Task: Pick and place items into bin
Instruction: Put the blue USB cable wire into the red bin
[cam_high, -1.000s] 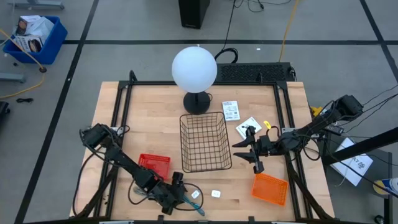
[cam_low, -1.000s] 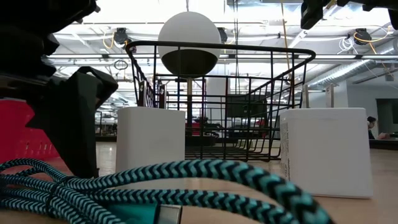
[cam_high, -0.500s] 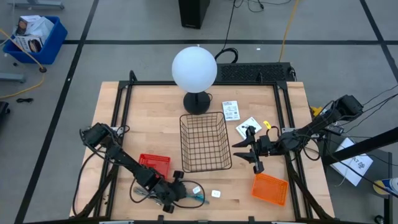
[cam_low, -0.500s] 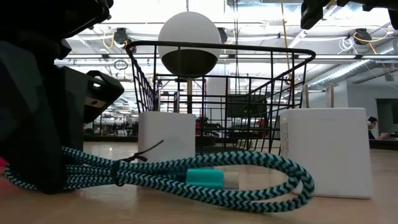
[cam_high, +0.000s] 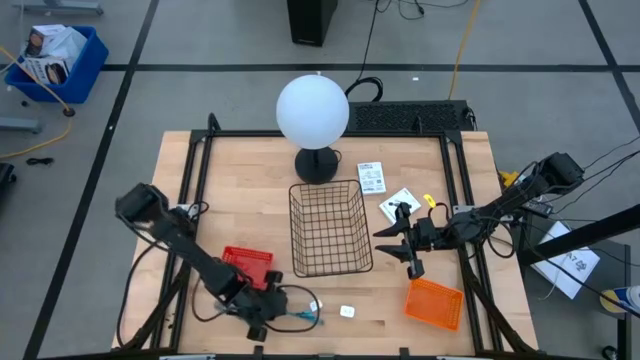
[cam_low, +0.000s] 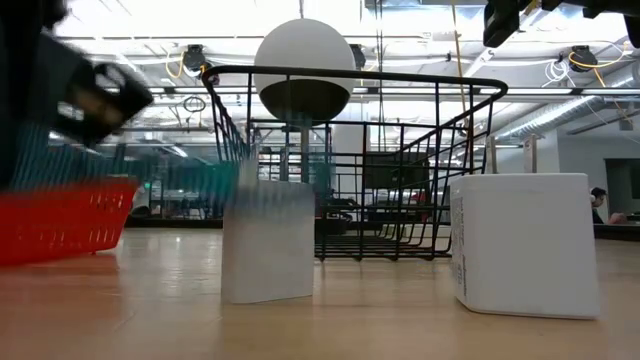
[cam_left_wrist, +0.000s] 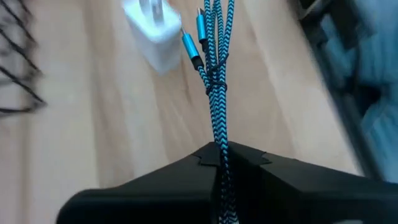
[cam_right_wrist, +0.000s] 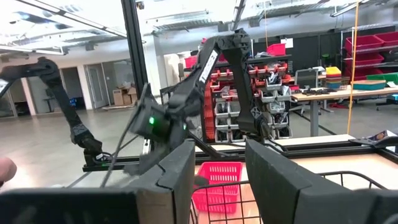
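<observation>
Left claw (cam_left_wrist: 219, 163) was seen clamped on the teal braided cable (cam_left_wrist: 214, 74), lifted near the table's front edge. Cable should be raised clear of the white block (cam_left_wrist: 152, 31) before being carried to the wire bin (cam_high: 329, 228). Right claw (cam_high: 408, 243) was held half-open, empty, beside the bin.

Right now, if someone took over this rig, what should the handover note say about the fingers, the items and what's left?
Left gripper: fingers shut on the teal braided cable, near the table's front edge by the red plastic basket.
Right gripper: fingers open, holding nothing, waiting right of the black wire basket.
Small white blocks, one and another, stand on the table in front of the wire basket. Flat white printed packets, one and another, lie to its right rear.
Done: cable gripped. No item is in the wire basket.
Left: cable, blocks and packets into the basket.
</observation>
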